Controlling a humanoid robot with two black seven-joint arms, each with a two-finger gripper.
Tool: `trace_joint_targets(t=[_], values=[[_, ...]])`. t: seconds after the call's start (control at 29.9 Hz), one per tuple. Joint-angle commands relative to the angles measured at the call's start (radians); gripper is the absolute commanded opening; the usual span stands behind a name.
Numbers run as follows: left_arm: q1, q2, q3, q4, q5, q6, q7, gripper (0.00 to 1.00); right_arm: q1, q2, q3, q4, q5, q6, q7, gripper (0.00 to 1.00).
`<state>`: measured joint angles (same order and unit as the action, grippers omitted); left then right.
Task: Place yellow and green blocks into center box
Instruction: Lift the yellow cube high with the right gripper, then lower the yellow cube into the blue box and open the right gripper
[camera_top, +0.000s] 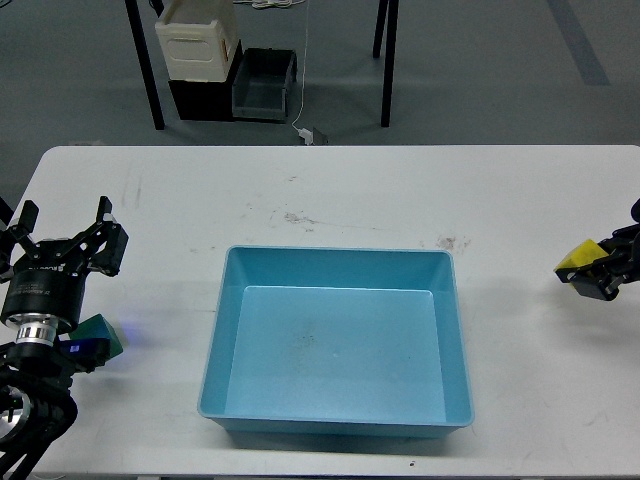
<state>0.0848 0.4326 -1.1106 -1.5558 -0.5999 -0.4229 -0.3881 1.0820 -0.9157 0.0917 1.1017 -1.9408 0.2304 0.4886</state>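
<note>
**A:** From the head view, why did the blue tray (337, 340) sit at the centre of the frame?

**B:** Likely so either arm could reach it. It lay empty on the white surface (330, 190), both blocks outside it.

**A:** And the blocks?

**B:** The yellow block (579, 257) was at the right edge, gripped between the fingers of the right gripper (592, 268), raised off the surface, seemingly ready to carry inward. The green block (98, 333) sat at lower left, just beside the left gripper (68, 240), whose fingers were spread wide and held nothing.

**A:** Any writing?

**B:** None legible. The white bin (197, 42) and dark bin (264, 85) on the floor at the upper left showed no readable labels.
</note>
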Motion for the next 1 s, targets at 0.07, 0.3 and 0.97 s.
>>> trace_joint_targets(t=[0.07,0.3,0.97], values=[[-0.003,0.0,-0.002,0.0,0.002,0.004,0.0,1.0,0.002,-0.029,0.279,0.017,0.141,-0.04,0.0,0.0],[-0.002,0.0,-0.003,0.0,0.002,0.006,0.0,1.0,0.159,-0.012,0.329,0.183,0.174,-0.031,0.0,0.0],[-0.005,0.0,-0.015,0.014,0.002,0.001,0.0,1.0,0.639,0.429,-0.32,0.385,0.138,0.004,0.0,0.0]])
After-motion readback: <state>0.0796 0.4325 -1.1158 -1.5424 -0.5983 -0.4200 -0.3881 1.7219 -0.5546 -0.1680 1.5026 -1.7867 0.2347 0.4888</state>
